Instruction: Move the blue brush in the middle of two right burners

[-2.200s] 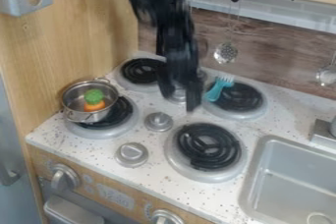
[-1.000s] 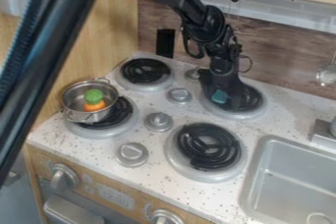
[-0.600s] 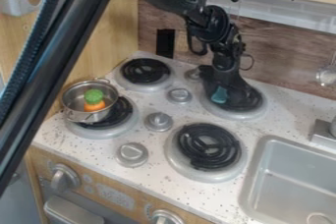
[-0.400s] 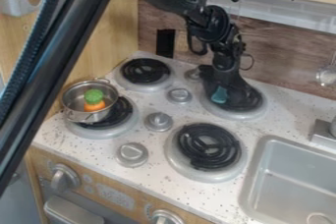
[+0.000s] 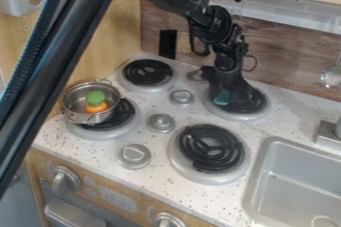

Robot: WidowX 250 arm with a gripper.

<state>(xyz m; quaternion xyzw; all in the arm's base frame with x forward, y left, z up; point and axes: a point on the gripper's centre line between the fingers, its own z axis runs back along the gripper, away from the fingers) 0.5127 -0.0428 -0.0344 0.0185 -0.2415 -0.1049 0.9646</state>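
Pick-up geometry checked; grip was unconfirmed

The worktop [image 5: 156, 146] carried two right-hand burners, one toward its far edge, one toward its near edge. The single arm [image 5: 216, 24] spanned the upper left, so no choice of arm arose. The near right burner [image 5: 212, 149] lay bare. The far right burner [image 5: 233, 115] was partly covered by the gripper [image 5: 230, 95], which pointed down over its coils.

The blue brush [image 5: 222, 97] was at that far burner, on its left part. Its visible patch lay right at the gripper's tip, on the side toward the worktop's near left corner. Most of it was hidden; long axis could not be read. Whether the gripper had hold of it could not be told.

Judgement: pick-up stage. With grip secured, a short lift toward the near edge would be needed, stopping between the burners.
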